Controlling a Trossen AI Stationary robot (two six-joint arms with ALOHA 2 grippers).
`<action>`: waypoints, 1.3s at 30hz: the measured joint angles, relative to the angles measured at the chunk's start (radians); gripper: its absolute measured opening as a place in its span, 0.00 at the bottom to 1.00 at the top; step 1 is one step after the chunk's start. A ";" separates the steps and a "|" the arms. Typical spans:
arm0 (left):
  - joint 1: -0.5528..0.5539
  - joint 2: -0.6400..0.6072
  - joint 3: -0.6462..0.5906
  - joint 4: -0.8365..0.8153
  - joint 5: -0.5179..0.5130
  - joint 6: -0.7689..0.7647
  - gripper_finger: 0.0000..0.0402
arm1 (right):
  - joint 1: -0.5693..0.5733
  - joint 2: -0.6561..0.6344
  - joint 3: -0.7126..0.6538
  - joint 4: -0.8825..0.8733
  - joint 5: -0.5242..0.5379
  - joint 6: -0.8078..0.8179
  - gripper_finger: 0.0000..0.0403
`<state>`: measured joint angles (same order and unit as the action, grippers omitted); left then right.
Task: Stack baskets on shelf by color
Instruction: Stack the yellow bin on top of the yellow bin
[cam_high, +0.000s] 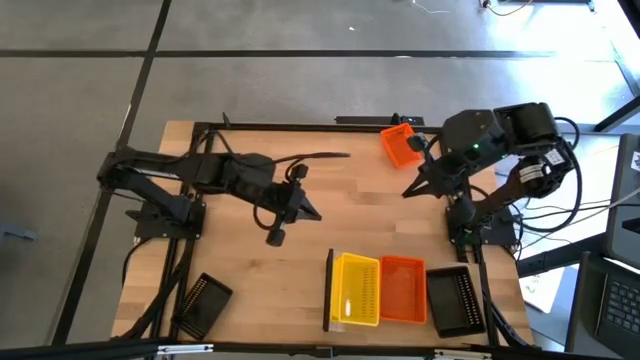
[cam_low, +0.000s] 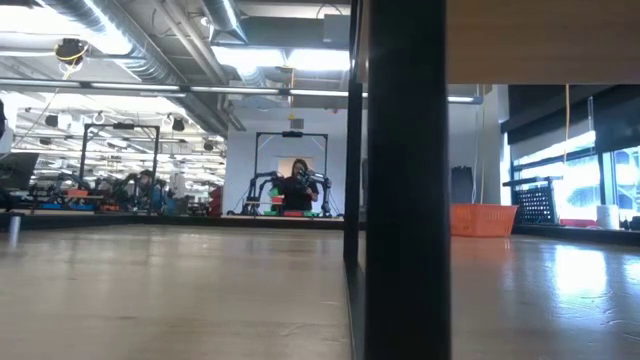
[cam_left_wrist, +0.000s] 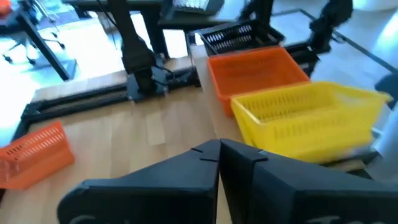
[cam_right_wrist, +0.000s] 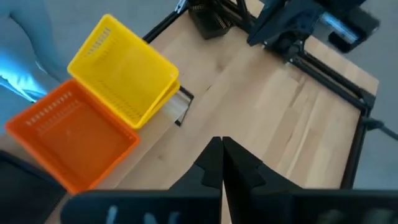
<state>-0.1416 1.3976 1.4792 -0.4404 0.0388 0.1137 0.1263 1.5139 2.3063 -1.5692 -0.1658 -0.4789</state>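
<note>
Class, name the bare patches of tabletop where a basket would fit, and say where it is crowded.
Bare wood lies between the left pincer and right pincer, and left of the shelf. Crowded: the yellow basket, orange basket and black basket sit side by side.

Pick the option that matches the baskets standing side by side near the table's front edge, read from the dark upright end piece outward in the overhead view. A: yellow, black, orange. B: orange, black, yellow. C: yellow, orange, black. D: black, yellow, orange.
C: beside the dark upright end piece comes the yellow basket, then the orange basket, then the black basket farthest out.
</note>
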 joint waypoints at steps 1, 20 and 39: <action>0.000 0.006 0.000 0.015 -0.001 0.001 0.00 | -0.001 -0.017 -0.022 0.000 0.000 0.000 0.00; 0.019 0.125 -0.001 0.083 0.388 0.080 0.00 | 0.000 -0.372 -0.728 0.590 0.000 0.212 0.00; 0.090 0.247 0.000 0.252 0.605 0.103 0.00 | 0.000 -0.383 -0.813 0.653 0.130 0.271 0.00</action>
<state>-0.0517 1.6445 1.4788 -0.1879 0.6434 0.2170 0.1261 1.1313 1.4933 -0.9159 -0.0356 -0.2077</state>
